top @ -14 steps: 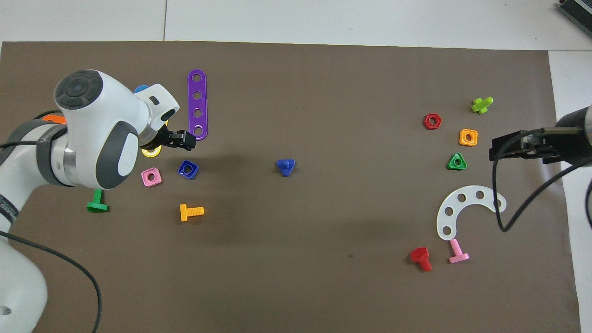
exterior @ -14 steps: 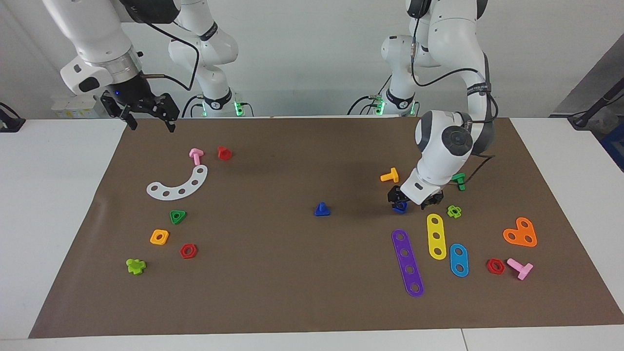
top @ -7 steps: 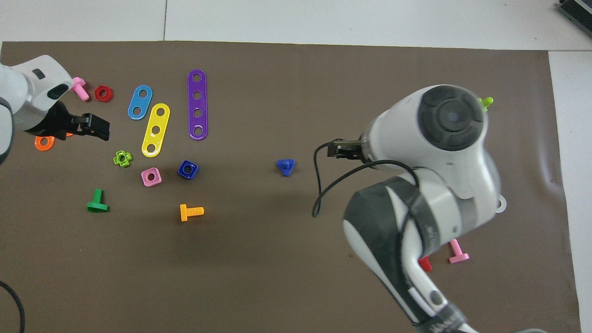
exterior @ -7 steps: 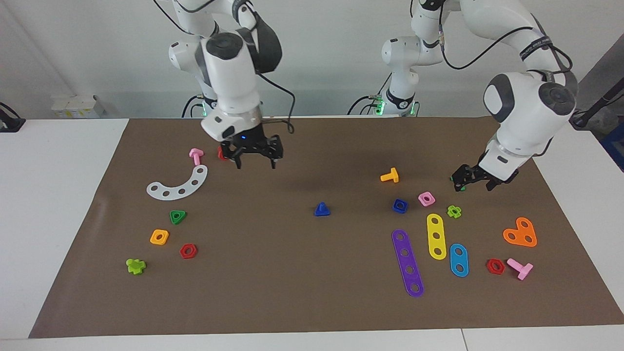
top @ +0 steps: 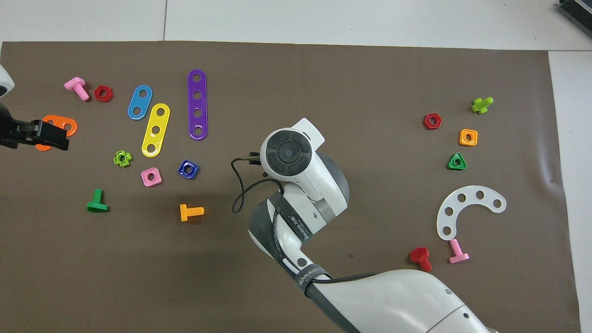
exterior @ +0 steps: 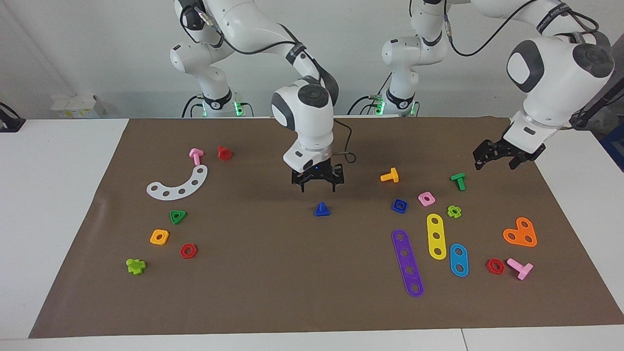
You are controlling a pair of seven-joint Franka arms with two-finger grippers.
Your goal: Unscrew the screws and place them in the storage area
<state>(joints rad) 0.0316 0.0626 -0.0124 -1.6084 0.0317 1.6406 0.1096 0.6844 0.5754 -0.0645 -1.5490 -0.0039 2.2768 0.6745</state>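
Note:
The dark-blue screw [exterior: 321, 209] rests head-down on the brown mat [exterior: 273, 292] at the middle of the table, stem up, with no nut on it. My right gripper [exterior: 319, 187] hangs open and empty just above it, slightly toward the robots. In the overhead view the right arm's wrist hides the screw. The dark-blue square nut [exterior: 399, 205] lies apart from it, toward the left arm's end; it also shows in the overhead view [top: 188, 169]. My left gripper [exterior: 494, 165] is open and empty over the mat's edge at the left arm's end, also seen in the overhead view [top: 59, 140].
Around the nut lie a pink nut [exterior: 426, 198], an orange bolt [exterior: 390, 175], a green bolt [exterior: 458, 181] and purple [exterior: 407, 263], yellow [exterior: 436, 236] and blue [exterior: 458, 260] strips. At the right arm's end lie a white arc [exterior: 178, 184] and several nuts and bolts.
My right arm swept from its end of the table to above the blue screw. My left gripper left the blue nut on the mat and drew back and up toward its own end.

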